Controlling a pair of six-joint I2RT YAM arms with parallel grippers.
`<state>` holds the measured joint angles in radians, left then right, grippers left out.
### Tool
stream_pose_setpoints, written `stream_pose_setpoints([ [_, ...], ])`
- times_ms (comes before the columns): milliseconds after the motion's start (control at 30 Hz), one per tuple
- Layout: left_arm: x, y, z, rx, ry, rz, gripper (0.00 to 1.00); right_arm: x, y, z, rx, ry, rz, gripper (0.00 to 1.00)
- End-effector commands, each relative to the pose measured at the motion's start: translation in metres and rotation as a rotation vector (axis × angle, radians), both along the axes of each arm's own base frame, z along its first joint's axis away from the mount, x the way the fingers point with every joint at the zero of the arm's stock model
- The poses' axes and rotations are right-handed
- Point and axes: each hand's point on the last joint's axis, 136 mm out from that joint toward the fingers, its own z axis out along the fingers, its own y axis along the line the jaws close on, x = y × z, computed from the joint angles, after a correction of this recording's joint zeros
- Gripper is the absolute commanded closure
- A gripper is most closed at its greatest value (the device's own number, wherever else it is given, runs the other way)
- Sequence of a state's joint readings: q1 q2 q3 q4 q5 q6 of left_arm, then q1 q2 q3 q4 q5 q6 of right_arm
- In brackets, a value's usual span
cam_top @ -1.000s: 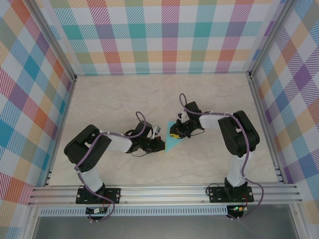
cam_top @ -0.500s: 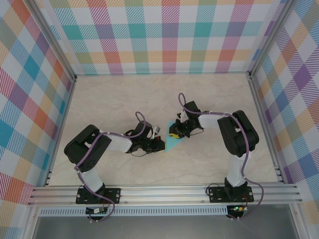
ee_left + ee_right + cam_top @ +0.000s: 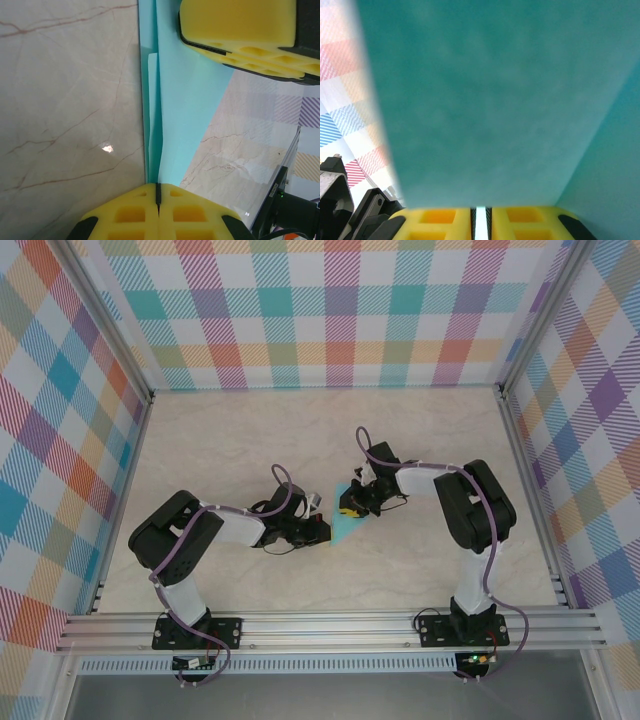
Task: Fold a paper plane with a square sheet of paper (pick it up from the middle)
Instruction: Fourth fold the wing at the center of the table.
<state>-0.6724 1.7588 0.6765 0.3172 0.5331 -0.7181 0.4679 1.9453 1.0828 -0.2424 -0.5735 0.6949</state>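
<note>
From above, my left gripper (image 3: 324, 530) and my right gripper (image 3: 351, 507) sit nearly tip to tip, with the turquoise paper (image 3: 345, 525) between them.

At my left wrist, my yellow pads (image 3: 135, 212) are pressed together on the paper's narrow end. The folded sheet (image 3: 180, 100) runs straight ahead to my right gripper's pad (image 3: 235, 25).

At my right wrist, my pads (image 3: 530, 222) stand a sliver apart, not pinching the paper. The sheet (image 3: 495, 100) spreads just ahead of them, close and blurred.
</note>
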Motion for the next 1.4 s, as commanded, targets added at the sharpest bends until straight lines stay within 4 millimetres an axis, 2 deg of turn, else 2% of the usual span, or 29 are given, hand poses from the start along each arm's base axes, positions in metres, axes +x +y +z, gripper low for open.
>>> stream_pose_setpoints([
  [0, -0.028, 0.038, -0.052, 0.191, 0.152, 0.043, 1.00, 0.000, 0.002, 0.013, 0.000, -0.031, 0.008, 0.84],
  [167, -0.028, 0.039, -0.053, 0.199, 0.153, 0.048, 1.00, 0.001, 0.009, 0.026, 0.064, -0.050, 0.012, 0.84],
  [333, -0.028, 0.039, -0.053, 0.199, 0.156, 0.049, 1.00, 0.000, 0.017, 0.025, 0.081, -0.047, 0.029, 0.84],
  [500, -0.027, 0.037, -0.052, 0.195, 0.153, 0.047, 1.00, -0.001, 0.013, 0.004, 0.029, -0.009, 0.016, 0.85],
  [833, -0.027, 0.035, -0.047, 0.177, 0.147, 0.036, 1.00, -0.011, 0.000, -0.024, -0.072, 0.044, 0.020, 0.85],
  [1033, -0.018, 0.028, -0.019, 0.148, 0.102, 0.035, 0.99, -0.017, -0.008, -0.030, -0.110, 0.045, 0.030, 0.85],
  [1233, -0.007, 0.023, 0.019, 0.127, 0.036, 0.036, 0.88, -0.019, -0.009, -0.032, -0.110, 0.042, 0.037, 0.85],
  [1367, -0.001, 0.022, 0.033, 0.123, 0.005, 0.045, 0.82, -0.019, -0.009, -0.033, -0.108, 0.043, 0.036, 0.85],
])
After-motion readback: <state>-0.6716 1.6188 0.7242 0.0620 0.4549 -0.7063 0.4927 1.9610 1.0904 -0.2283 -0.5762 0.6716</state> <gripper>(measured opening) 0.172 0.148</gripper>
